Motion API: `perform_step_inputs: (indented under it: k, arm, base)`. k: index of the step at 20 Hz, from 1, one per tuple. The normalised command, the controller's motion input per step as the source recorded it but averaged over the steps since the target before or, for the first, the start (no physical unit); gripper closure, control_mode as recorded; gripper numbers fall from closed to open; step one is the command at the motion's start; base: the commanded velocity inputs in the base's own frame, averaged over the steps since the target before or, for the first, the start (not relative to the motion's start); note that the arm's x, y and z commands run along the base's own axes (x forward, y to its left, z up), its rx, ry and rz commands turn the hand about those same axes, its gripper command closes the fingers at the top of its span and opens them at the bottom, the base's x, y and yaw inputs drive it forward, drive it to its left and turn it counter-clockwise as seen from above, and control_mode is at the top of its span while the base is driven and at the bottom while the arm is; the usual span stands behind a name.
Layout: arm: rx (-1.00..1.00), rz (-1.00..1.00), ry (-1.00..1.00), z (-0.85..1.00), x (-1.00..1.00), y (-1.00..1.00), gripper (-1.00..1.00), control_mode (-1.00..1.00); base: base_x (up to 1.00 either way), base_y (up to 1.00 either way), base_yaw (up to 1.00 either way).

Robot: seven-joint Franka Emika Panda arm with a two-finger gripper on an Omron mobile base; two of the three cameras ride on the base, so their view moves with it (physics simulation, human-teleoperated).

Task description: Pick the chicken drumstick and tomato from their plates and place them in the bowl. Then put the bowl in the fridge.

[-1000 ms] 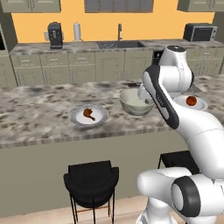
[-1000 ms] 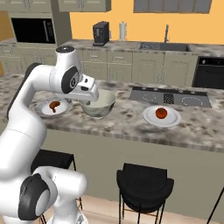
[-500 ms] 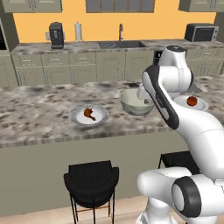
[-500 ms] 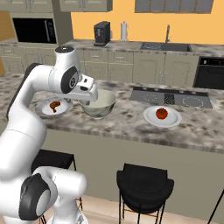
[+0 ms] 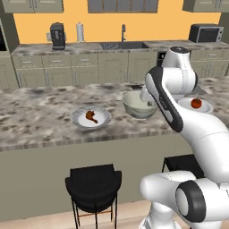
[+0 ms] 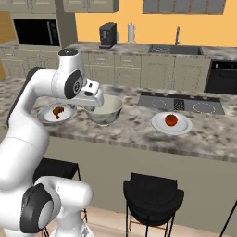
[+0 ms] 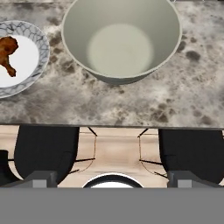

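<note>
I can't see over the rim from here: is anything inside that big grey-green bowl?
No. The hand view looks into the bowl and shows a bare pale bottom. The chicken drumstick lies on its plate beside it. The counter patch beneath the bowl is hidden.

Left base view sits behind the arm on its left, looking forward and down across the tabletop (image 5: 40, 120) toward the back wall. Right base view does the same from the other side, arm at its lower left. Both take in the bowl (image 5: 139, 105), the two plates (image 6: 172, 124) and the stools (image 6: 152, 196). The hand view looks steeply down from close above, with the bowl, one plate's edge and the tabletop's front rim in frame.
</note>
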Motion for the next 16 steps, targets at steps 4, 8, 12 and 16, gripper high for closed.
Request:
perform_step_inputs:
  k: [4,8,12,16]
  arm:
    - [0.0,0.0,0.0,0.0,0.0,0.0,-1.0,-1.0]
    - [0.0,0.0,0.0,0.0,0.0,0.0,-1.0,-1.0]
    - [0.0,0.0,0.0,0.0,0.0,0.0,-1.0,-1.0]
    - [-0.03,0.03,-0.01,0.0,-0.16,0.15,-1.0,-1.0]
  base:
    - [0.0,0.0,0.0]
    - [0.0,0.0,0.0]
    - [0.0,0.0,0.0]
    - [0.0,0.0,0.0]
